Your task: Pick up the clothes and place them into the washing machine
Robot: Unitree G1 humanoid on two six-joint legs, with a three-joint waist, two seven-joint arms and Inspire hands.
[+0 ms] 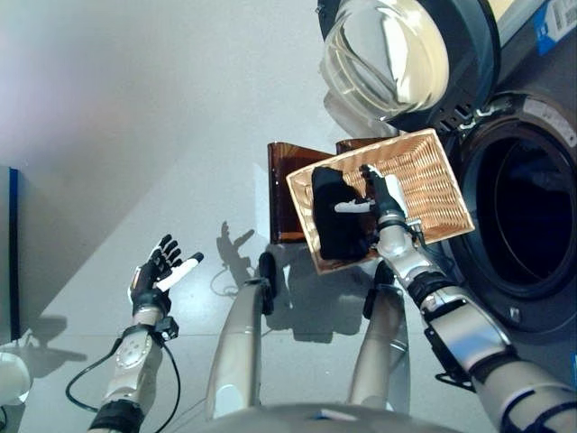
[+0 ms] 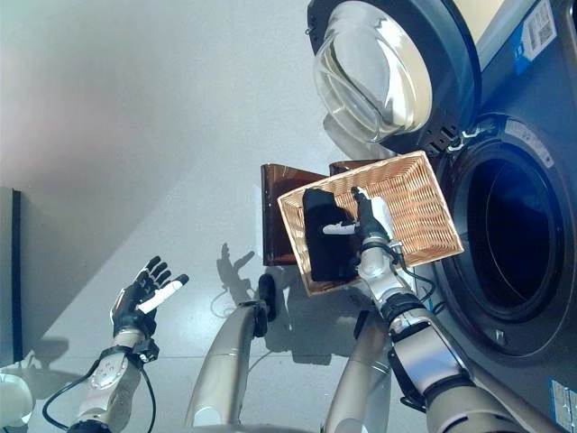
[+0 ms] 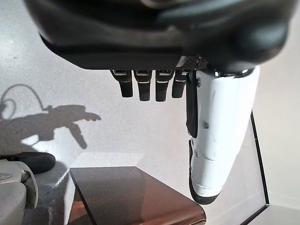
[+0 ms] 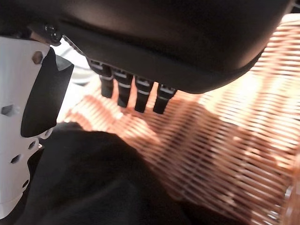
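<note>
A black garment (image 1: pixel 341 219) lies bunched in the near-left part of a wicker basket (image 1: pixel 431 177) that rests on a brown stool (image 1: pixel 285 185). My right hand (image 1: pixel 380 200) hovers open over the basket, its fingers stretched out above the weave and its white-covered thumb (image 1: pixel 353 207) pointing across the black garment (image 4: pixel 98 178). The washing machine's drum opening (image 1: pixel 532 216) gapes dark just right of the basket, with its round glass door (image 1: pixel 388 54) swung open beyond. My left hand (image 1: pixel 159 268) hangs open far off at the left over the floor, holding nothing.
The brown stool (image 3: pixel 136 197) stands on the grey floor under the basket. A dark panel edge (image 1: pixel 13 253) rises at the far left, with a white object (image 1: pixel 11 374) at its foot.
</note>
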